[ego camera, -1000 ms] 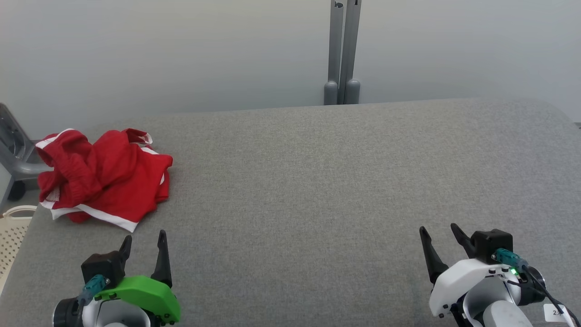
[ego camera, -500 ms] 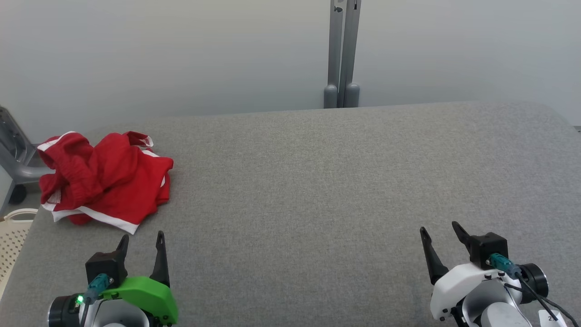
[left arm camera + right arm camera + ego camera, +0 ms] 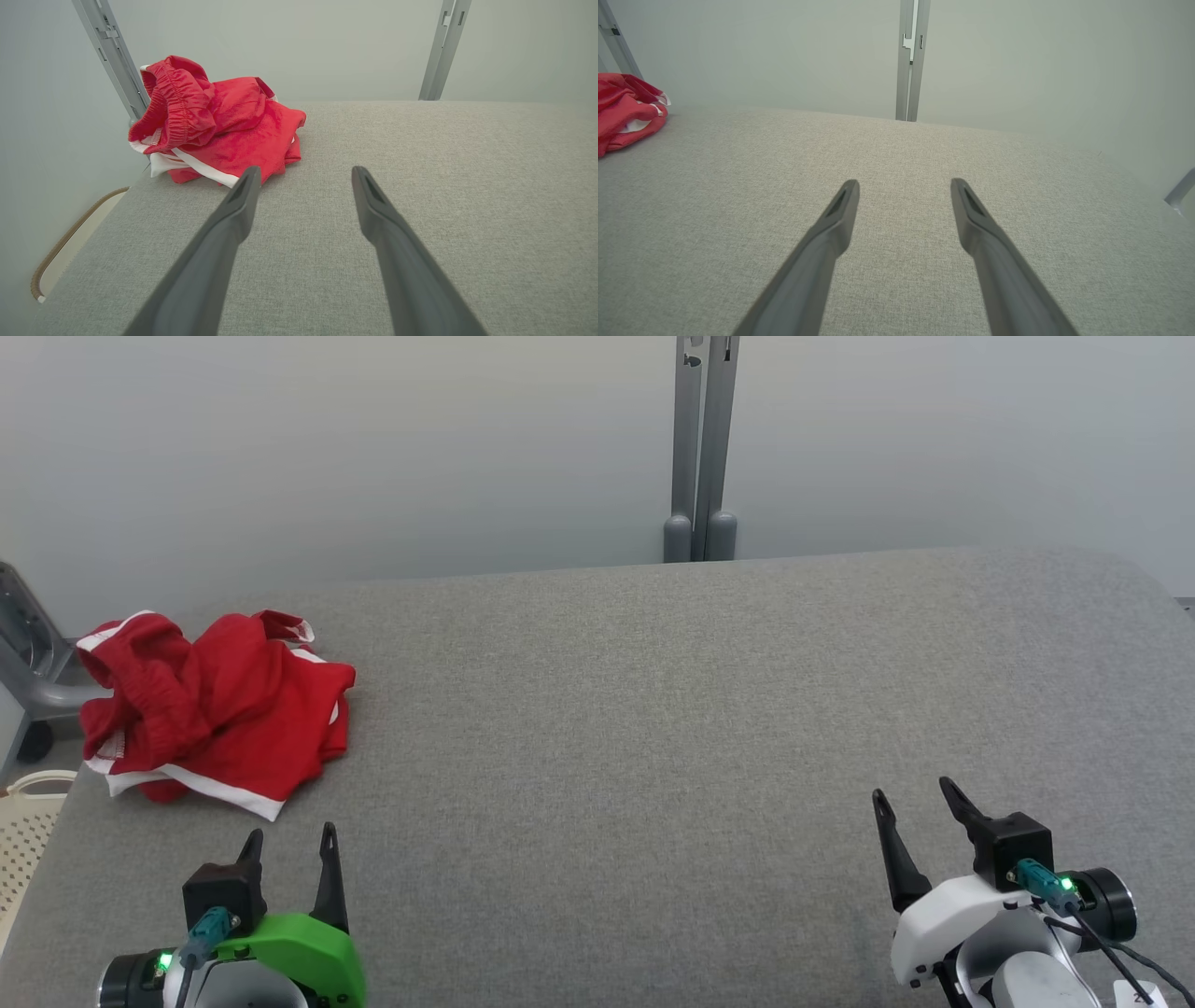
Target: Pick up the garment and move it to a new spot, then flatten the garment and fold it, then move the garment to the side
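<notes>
Head hi, wrists lo, shared table [image 3: 653, 709]

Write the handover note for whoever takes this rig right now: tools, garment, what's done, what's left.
Tools: left tool is open and empty, low at the near left of the table. The right tool is open and empty at the near right.
Garment: the red garment with white trim lies crumpled at the table's far left edge, just ahead of the left tool and apart from it.
Done: nothing yet; the garment is not picked up.
Left: pick it up, move it to a new spot, flatten it, fold it, then move it to the side.
</notes>
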Robot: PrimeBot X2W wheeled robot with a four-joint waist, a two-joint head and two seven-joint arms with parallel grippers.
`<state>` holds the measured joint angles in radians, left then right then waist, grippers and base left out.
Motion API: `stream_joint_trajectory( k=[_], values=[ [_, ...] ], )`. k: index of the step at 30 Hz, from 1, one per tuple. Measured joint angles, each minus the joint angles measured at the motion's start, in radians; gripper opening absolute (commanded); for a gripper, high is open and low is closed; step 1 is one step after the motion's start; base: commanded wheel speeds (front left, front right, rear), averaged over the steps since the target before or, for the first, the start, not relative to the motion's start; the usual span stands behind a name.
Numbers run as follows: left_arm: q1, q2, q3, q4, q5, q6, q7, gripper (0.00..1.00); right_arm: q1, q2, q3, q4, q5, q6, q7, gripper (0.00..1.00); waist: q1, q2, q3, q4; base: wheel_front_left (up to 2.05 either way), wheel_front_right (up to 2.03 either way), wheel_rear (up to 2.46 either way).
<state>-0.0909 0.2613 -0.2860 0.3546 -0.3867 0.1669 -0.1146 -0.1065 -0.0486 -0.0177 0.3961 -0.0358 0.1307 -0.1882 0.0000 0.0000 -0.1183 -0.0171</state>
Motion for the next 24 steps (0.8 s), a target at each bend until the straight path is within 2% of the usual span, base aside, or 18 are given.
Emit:
stream_joint_trajectory(
  k=[16, 24],
  values=[
    [0.000, 0.003, -0.011, 0.003, -0.008, 0.004, -0.003, 1.00, -0.007, 0.000, -0.003, 0.016, -0.003, 0.000, -0.012, 1.00, 0.0000, 0.0000, -0.002, 0.011, 0.00, 0.00, 0.00],
    [0.016, 0.005, -0.011, 0.002, -0.018, 0.011, -0.010, 1.00, -0.002, 0.000, -0.015, 0.018, 0.020, 0.000, -0.016, 1.00, 0.0000, 0.0000, -0.005, 0.066, 0.00, 0.00, 0.00]
  ],
)
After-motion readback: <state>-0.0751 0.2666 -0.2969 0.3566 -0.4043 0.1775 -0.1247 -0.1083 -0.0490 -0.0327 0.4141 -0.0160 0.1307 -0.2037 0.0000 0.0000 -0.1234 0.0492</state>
